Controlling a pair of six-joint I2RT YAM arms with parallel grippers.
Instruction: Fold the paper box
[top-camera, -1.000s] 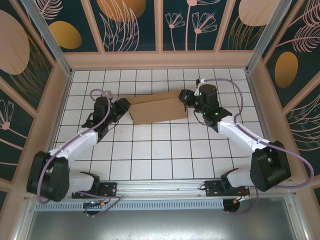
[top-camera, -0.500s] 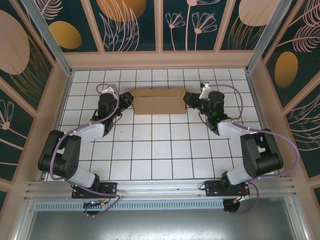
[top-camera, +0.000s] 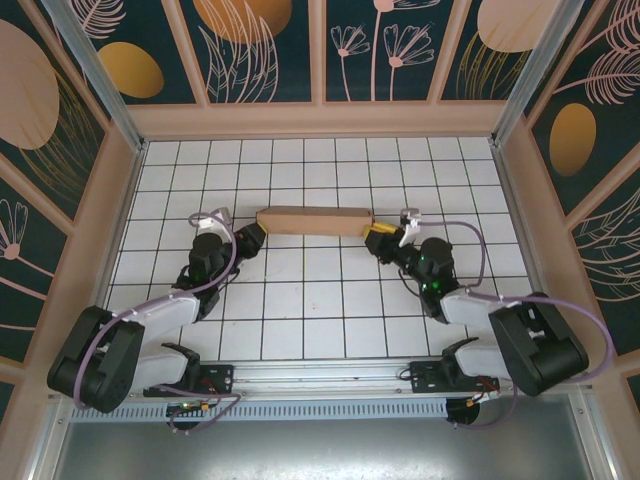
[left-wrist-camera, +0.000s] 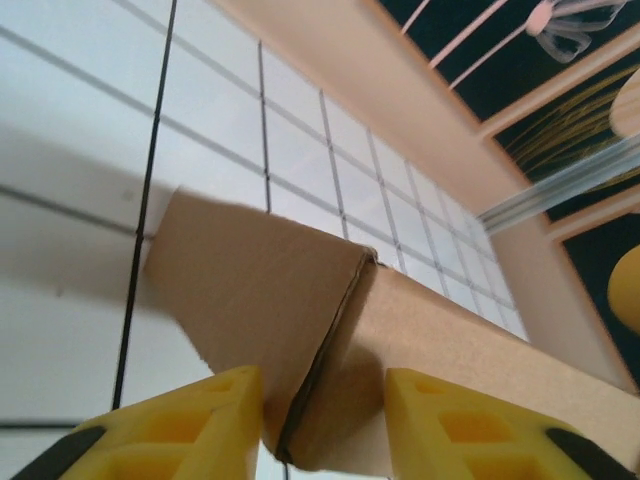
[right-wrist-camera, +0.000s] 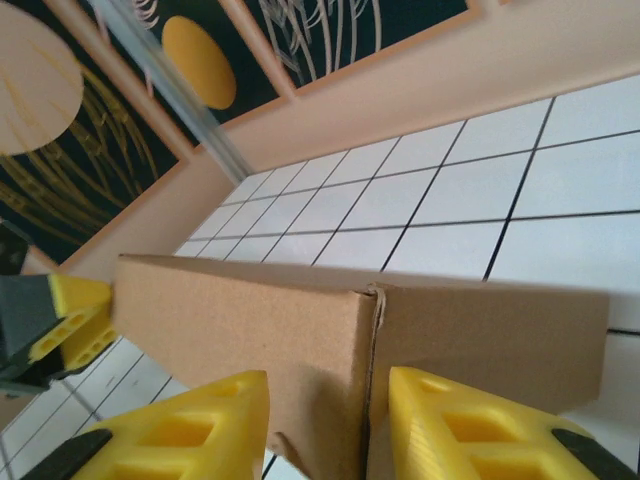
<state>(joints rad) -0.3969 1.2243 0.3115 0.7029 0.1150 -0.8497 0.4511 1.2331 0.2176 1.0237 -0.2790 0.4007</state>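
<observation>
The left gripper (top-camera: 254, 237) straddles the left end of the box (top-camera: 315, 219), a finger on each side of a corner fold. Whether it pinches the cardboard I cannot tell. The box lies long and narrow towards the far edge of the worktop (top-camera: 320, 300), about midway across. The right gripper (top-camera: 380, 237) straddles the right end, its grip equally unclear. The step appears to be pressing the ends square, and the next move likely calls for even pressure from both sides.
</observation>
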